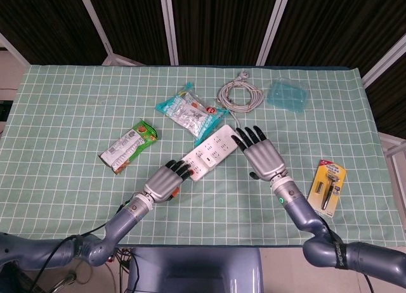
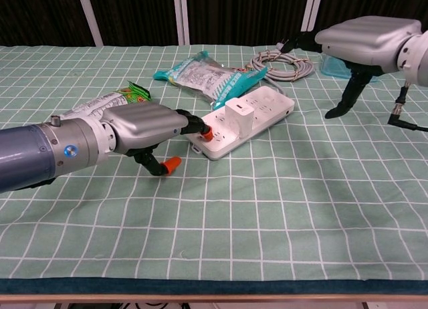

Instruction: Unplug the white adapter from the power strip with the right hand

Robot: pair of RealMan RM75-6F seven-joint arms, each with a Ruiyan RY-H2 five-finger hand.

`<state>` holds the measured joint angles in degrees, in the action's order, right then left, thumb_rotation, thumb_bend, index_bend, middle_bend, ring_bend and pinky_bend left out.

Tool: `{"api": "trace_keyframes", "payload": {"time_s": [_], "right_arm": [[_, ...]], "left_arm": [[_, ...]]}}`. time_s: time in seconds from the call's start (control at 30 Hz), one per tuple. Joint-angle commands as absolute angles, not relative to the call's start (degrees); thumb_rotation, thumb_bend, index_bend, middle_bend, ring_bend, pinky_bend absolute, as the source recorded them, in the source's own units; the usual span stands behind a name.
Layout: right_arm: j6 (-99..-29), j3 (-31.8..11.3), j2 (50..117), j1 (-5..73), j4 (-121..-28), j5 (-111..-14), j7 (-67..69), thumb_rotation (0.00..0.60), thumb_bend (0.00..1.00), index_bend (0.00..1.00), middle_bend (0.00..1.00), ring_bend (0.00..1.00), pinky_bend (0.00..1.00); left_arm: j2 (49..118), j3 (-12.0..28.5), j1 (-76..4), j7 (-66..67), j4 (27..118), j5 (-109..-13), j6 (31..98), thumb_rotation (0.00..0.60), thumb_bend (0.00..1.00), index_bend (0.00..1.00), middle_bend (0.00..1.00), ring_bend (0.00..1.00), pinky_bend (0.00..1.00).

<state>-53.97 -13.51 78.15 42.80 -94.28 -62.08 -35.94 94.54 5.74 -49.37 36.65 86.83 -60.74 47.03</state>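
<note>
A green checked cloth (image 1: 76, 109) covers the table. Upper middle lie a teal snack bag (image 1: 190, 114) and a coiled grey cable (image 1: 241, 95); a clear blue box (image 1: 287, 94) sits upper right, a green-tipped packet (image 1: 128, 146) left, a carded razor (image 1: 328, 184) lower right.
</note>
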Motion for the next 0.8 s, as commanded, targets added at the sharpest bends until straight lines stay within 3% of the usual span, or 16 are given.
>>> {"api": "trace_keyframes", "payload": {"time_s": [0.03,0.47,0.8], "right_arm": [[-53.5,-12.8,79.2,43.6,-93.1,-61.9,-36.1,0.600,0.17,0.18,0.10,0.06,0.13],[-52.1,-10.9,84.9,46.1,-86.0,-66.8,-30.7,0.600,0.17,0.24,0.14,0.10,0.16],[-51.8,-11.8,89.4,48.2,-81.3,-67.7,-26.7,0.600,0.17,0.24,0.14,0.10,0.16]], "left_arm": [[94.6,5.5,-49.5,36.4,86.8,-60.9,47.2,0.600,0.51,0.17,0.13,0.07,0.16],[95.1,4.4,-50.1,34.7,85.3,-61.3,47.1,0.600,0.51,0.17,0.13,0.07,0.16],[95.8,3.8,-50.4,33.0,83.8,-62.0,47.0,0.600,0.51,0.17,0.13,0.07,0.16]]}}
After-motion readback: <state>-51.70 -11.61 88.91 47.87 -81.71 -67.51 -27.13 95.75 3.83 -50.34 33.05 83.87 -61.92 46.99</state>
